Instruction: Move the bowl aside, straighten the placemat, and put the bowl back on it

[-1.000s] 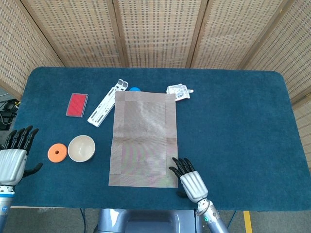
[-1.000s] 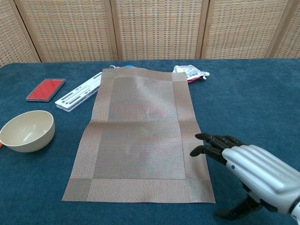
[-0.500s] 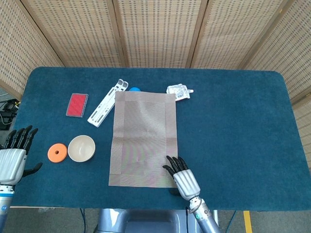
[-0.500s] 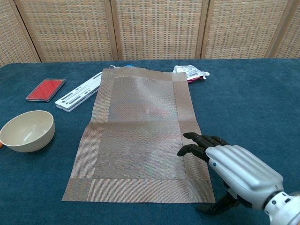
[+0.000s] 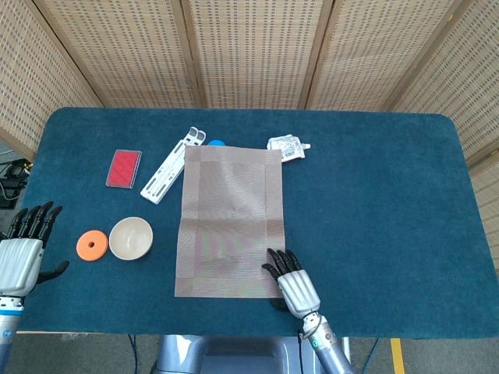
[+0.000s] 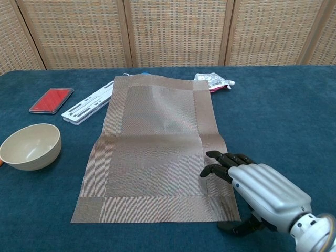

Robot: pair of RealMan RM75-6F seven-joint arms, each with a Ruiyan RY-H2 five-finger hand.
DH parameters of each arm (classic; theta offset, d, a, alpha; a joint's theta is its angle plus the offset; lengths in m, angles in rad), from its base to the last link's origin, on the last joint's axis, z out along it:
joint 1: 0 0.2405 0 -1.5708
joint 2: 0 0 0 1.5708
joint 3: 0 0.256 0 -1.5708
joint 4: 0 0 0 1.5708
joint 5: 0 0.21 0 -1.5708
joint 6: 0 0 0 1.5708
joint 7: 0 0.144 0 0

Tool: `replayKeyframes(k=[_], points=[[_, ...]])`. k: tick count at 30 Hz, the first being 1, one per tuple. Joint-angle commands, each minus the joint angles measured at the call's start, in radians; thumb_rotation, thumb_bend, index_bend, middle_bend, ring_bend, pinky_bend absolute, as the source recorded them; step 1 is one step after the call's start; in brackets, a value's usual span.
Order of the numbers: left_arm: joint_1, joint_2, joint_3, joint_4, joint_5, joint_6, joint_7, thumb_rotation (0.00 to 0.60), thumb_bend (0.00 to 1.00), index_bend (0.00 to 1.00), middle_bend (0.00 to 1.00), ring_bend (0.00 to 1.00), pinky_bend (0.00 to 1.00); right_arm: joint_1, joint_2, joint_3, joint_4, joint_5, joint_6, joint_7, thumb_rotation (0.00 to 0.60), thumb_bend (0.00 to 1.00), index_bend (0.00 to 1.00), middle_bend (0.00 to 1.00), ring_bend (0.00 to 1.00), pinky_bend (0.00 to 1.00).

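The placemat (image 5: 231, 221) lies lengthwise on the blue table (image 5: 374, 202), its long edges tilted slightly. Your right hand (image 5: 294, 284) rests at the placemat's near right corner, dark fingertips (image 6: 218, 163) on the woven border, thumb on the cloth just off the mat; nothing is held, fingers lying side by side. The bowl (image 5: 130, 238) sits off the placemat to its left, beside an orange disc (image 5: 92, 245). Your left hand (image 5: 22, 253) hovers further left of the placemat, at the table's edge, fingers spread and empty. Left of the placemat's far half: a red case (image 5: 124, 168), a white rack (image 5: 173, 164); at its far right corner, a pouch (image 5: 287, 146).
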Motion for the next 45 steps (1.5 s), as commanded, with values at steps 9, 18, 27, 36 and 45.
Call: replayKeyframes(k=[9, 18, 27, 36, 45], points=[[0.003, -0.006, -0.006, 0.008, 0.007, -0.003, -0.013, 0.600, 0.18, 0.01, 0.00, 0.00, 0.00, 0.009, -0.062, -0.005, 0.095, -0.076, 0.092, 0.123, 0.600, 0.67, 0.25, 0.00, 0.00, 0.00], [0.004, -0.003, -0.008, 0.006, 0.005, -0.013, -0.017, 0.600, 0.18, 0.01, 0.00, 0.00, 0.00, 0.015, -0.074, -0.005, 0.140, -0.061, 0.082, 0.142, 0.600, 0.63, 0.24, 0.00, 0.00, 0.00], [0.006, -0.002, -0.012, 0.005, 0.003, -0.016, -0.022, 0.600, 0.18, 0.01, 0.00, 0.00, 0.00, 0.018, -0.094, 0.010, 0.173, -0.060, 0.108, 0.171, 0.600, 0.52, 0.47, 0.02, 0.00, 0.00], [0.006, -0.003, -0.012, 0.004, 0.004, -0.023, -0.020, 0.600, 0.18, 0.02, 0.00, 0.00, 0.00, 0.019, -0.097, 0.009, 0.182, -0.066, 0.126, 0.210, 0.600, 0.52, 0.61, 0.12, 0.00, 0.00], [0.006, -0.004, -0.012, 0.003, 0.006, -0.025, -0.014, 0.600, 0.18, 0.02, 0.00, 0.00, 0.00, 0.017, -0.091, 0.005, 0.176, -0.063, 0.130, 0.207, 0.600, 0.57, 0.64, 0.12, 0.00, 0.00]])
